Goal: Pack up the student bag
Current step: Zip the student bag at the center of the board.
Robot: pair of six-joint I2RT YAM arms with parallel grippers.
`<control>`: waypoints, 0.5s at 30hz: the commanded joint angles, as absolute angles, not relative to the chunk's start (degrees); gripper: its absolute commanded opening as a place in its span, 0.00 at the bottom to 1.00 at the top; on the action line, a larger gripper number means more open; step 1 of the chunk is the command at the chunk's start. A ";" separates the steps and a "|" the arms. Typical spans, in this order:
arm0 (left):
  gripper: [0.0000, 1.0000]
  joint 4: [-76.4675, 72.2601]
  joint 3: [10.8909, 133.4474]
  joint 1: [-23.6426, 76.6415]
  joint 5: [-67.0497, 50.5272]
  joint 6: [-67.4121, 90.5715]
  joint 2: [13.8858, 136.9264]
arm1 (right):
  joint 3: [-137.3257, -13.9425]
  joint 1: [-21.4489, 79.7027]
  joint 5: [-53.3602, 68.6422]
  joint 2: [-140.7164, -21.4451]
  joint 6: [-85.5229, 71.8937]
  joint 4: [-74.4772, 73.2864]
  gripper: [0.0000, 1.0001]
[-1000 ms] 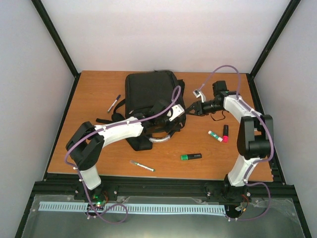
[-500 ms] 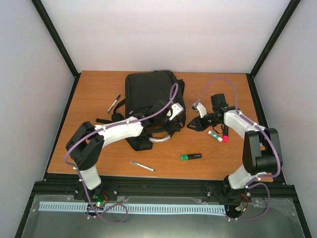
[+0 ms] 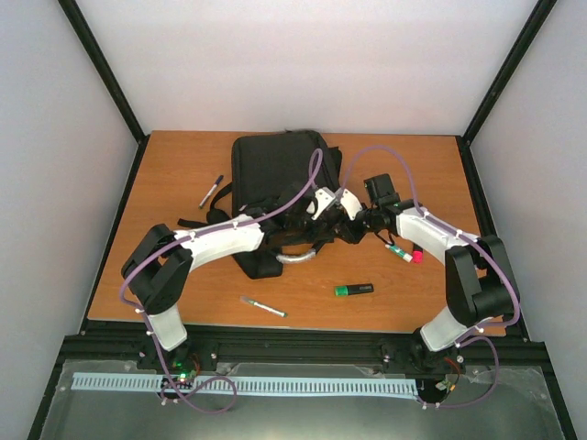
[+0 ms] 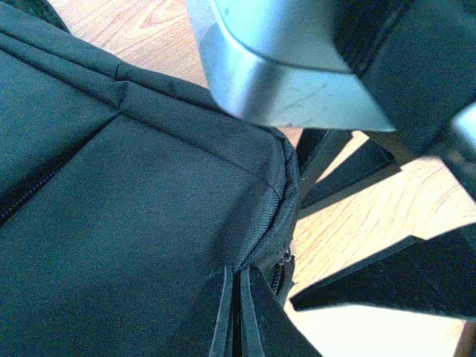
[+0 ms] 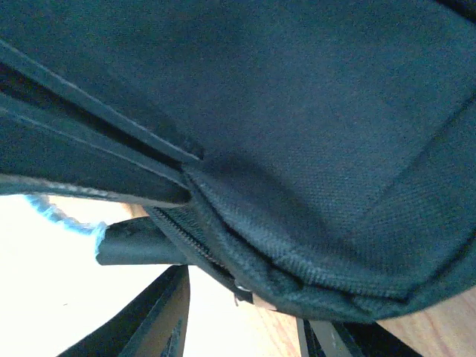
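The student bag (image 4: 134, 223) is matt black woven cloth; the table (image 3: 174, 174) smooth wood.

A brown wood-grain table top (image 3: 413, 156) carries a large black fabric student bag (image 3: 275, 165), which lies from the centre toward 12 o'clock. At 10 o'clock lies a slim white pen with a dark cap (image 3: 211, 191). At 7 o'clock lies a thin white marker with a green tip (image 3: 263, 307). A green-and-black highlighter (image 3: 353, 290) lies at 5 o'clock. Near 4 o'clock are a short white stick with a green end (image 3: 398, 250) and, just beside it, a small red-tipped item (image 3: 417, 258), partly hidden.
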State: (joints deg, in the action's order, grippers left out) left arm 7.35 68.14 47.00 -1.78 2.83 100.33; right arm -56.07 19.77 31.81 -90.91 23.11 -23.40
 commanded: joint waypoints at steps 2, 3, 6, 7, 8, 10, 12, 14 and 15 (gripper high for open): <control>0.01 1.15 69.08 45.68 -5.88 6.43 98.68 | -54.34 21.17 26.68 -90.76 23.07 -17.33 0.39; 0.01 1.08 69.08 45.58 -6.25 6.53 98.67 | -54.06 21.18 26.00 -90.56 22.77 -16.76 0.39; 0.01 0.80 69.07 45.29 -6.74 6.82 98.56 | -53.86 21.27 26.06 -90.58 22.89 -16.69 0.37; 0.01 0.74 69.08 45.20 -6.83 6.85 98.49 | -53.87 21.35 26.26 -90.78 23.00 -16.87 0.35; 0.01 0.71 69.15 45.18 -6.82 6.83 98.47 | -53.88 21.39 26.45 -91.01 23.00 -17.22 0.34; 0.01 0.78 69.13 45.09 -6.81 6.94 98.49 | -53.83 21.47 26.63 -91.27 23.01 -17.79 0.29; 0.01 0.79 69.08 45.02 -6.77 6.94 98.38 | -53.63 21.49 26.54 -91.24 23.01 -18.16 0.26; 0.01 0.86 68.95 45.00 -6.71 6.86 98.27 | -53.54 21.44 25.97 -91.15 23.16 -18.85 0.26; 0.01 0.84 68.87 44.89 -6.73 6.84 98.21 | -53.54 21.49 25.59 -91.22 23.20 -19.22 0.27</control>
State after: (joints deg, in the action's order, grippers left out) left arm 6.83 67.99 45.39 -5.82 5.85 100.33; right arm -54.22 20.80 26.76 -90.91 22.85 -19.42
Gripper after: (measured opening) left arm 0.011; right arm 0.259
